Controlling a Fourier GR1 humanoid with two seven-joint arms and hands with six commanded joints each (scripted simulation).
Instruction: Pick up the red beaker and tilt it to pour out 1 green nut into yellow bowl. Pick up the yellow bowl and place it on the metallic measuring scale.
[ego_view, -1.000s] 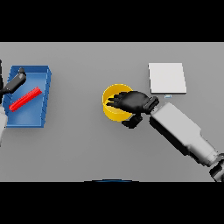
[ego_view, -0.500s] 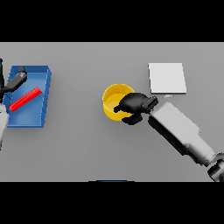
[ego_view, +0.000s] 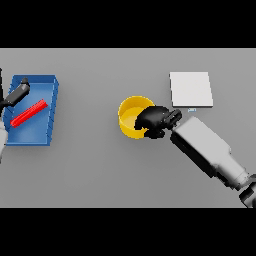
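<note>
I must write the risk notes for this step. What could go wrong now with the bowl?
The right hand grips only the near rim of the yellow bowl, so it may tip or slip when lifted. The metallic scale lies close beyond the hand; the bowl could land off-centre or knock its edge.

My right robot hand looks like dark matt plastic, and its fingers curl over the rim of a yellow bowl that reads as smooth, slightly shiny plastic. Just beyond my robot hand lies the measuring scale, a flat pale plate with a dull, brushed look. The desk under my robot hand is plain matt grey. Far to my left, a blue tray and red beaker look smooth.
</note>
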